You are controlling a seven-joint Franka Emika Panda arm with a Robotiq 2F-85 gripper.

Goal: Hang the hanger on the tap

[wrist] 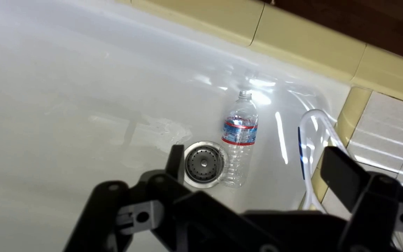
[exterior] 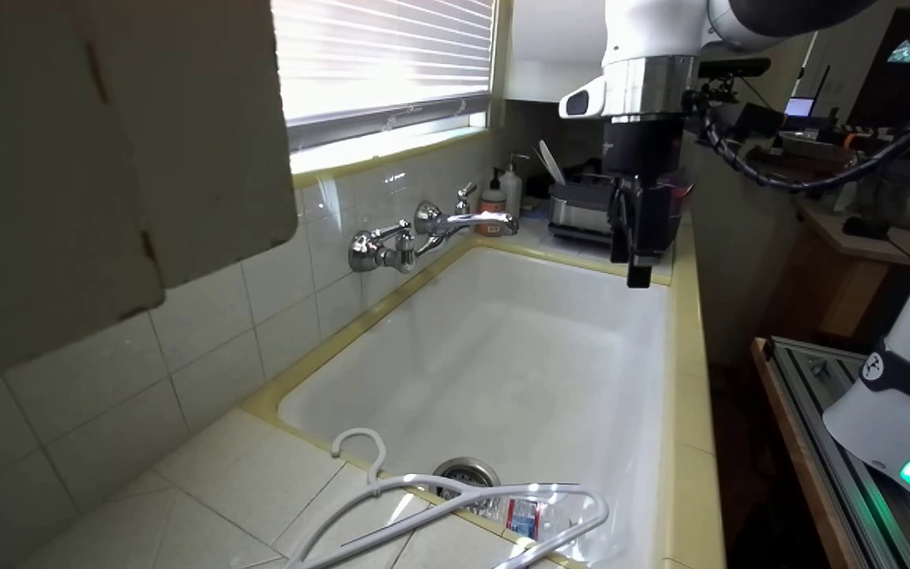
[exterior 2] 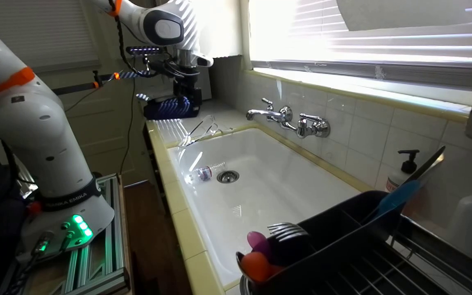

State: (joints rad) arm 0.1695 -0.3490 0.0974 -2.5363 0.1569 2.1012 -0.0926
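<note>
One spread tool (wrist: 254, 156), hanger (exterior: 464, 498) in every view, tap (exterior: 449, 224) in both exterior views only

the hanger (exterior: 467, 496) was white, tap (exterior: 459, 220) silver, pincer (exterior: 630, 267) black; yellow trim (exterior: 690, 411) edged the white sink (exterior: 502, 363), while red bands (wrist: 238, 142) bordered a blue bottle label (wrist: 239, 133).

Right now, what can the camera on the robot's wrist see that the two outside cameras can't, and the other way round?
Only the wrist view clearly shows the neck of the plastic bottle and the two fingers of the gripper standing apart.

Only the exterior views show the chrome tap, window blinds, pump bottles and robot's base.

All three share the sink, drain, bottle, pale hanger and gripper.
</note>
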